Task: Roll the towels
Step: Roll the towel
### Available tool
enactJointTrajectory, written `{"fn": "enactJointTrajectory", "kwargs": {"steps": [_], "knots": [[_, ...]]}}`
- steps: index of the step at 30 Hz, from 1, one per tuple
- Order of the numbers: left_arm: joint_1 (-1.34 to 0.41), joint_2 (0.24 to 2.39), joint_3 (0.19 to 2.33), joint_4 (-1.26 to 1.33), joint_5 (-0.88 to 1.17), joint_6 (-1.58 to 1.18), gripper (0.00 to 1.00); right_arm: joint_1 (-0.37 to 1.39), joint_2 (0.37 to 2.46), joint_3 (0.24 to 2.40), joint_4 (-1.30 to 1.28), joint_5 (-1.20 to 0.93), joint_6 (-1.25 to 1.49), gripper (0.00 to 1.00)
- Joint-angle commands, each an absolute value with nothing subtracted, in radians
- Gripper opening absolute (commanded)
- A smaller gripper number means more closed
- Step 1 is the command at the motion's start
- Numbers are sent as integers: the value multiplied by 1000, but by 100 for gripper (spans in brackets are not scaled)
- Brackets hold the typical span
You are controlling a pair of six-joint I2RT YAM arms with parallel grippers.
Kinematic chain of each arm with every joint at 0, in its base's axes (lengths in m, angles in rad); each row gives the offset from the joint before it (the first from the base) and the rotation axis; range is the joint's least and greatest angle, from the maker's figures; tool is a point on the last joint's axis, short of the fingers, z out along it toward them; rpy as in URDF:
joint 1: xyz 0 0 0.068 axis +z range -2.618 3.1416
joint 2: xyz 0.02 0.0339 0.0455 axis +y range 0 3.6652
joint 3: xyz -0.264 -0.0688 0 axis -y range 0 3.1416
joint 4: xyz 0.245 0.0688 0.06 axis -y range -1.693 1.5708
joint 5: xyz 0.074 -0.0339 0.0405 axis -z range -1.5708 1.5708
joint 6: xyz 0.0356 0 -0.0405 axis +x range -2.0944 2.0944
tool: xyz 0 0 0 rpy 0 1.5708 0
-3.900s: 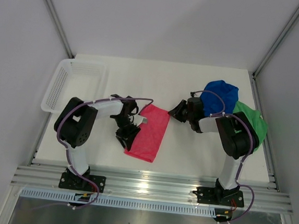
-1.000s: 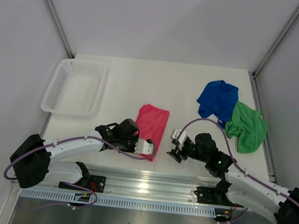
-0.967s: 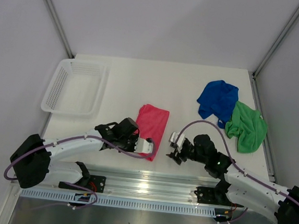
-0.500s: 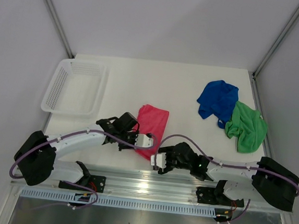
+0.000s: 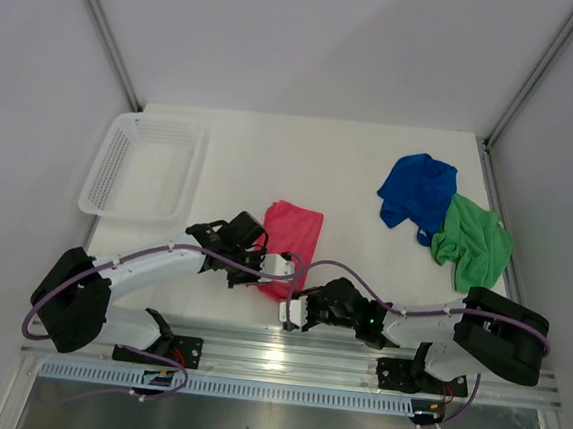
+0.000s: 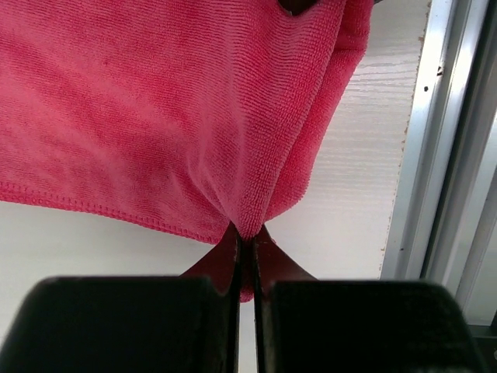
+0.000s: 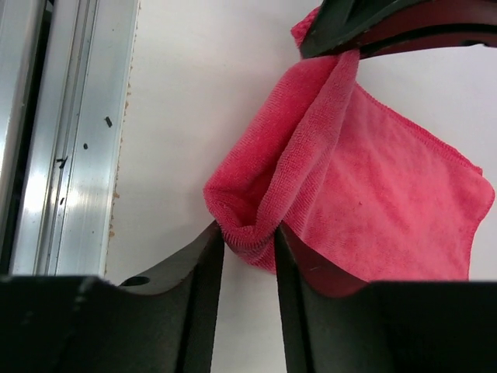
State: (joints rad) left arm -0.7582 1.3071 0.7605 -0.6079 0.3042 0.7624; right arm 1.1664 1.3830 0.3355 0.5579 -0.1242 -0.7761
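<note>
The pink-red towel [image 5: 295, 233] lies flat near the table's front middle, with its near edge gathered up. My left gripper [image 5: 269, 271] is shut on a pinched fold of that edge, seen in the left wrist view [image 6: 247, 231] under the towel [image 6: 155, 101]. My right gripper [image 5: 289, 303] is closing on the towel's near corner fold [image 7: 247, 225] between its narrow jaws. The royal blue towel [image 5: 419, 191] and the bright green towel [image 5: 474, 246] lie crumpled at the right, partly overlapping.
A white mesh basket [image 5: 104, 174] stands at the back left. The aluminium rail [image 5: 274, 352] runs along the table's front edge, just below both grippers. Grey walls close in the left, right and back.
My right arm swung left and low to the pink-red towel's near corner. My left gripper closed on the near edge.
</note>
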Motion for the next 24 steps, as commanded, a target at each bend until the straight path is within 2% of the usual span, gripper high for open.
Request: {"fn": "enactJointTrajectory", "kwargs": {"steps": [1, 4, 5, 7, 11, 15, 21, 23, 24], "knots": [[-746, 1313, 793, -627, 376, 736, 1, 1184, 1397, 331, 644, -92, -744, 34], [-742, 1312, 790, -635, 385, 732, 1, 1183, 1408, 334, 667, -78, -721, 28], [-741, 1312, 788, -637, 385, 730, 1, 1183, 1407, 337, 670, -80, -713, 22], [-741, 1312, 787, -652, 384, 729, 1, 1183, 1391, 339, 655, -81, -698, 17], [-738, 1304, 787, -707, 380, 761, 1, 1163, 1300, 348, 507, -115, -655, 0], [-739, 1308, 814, -810, 414, 775, 1, 1131, 1195, 393, 312, -236, -589, 0], [-739, 1319, 831, -852, 526, 779, 6, 1055, 1135, 408, 212, -319, -517, 0], [-738, 1330, 834, -803, 523, 758, 13, 1029, 1157, 437, 181, -325, -523, 0], [-738, 1347, 842, -786, 511, 752, 20, 993, 1181, 445, 184, -343, -520, 0]]}}
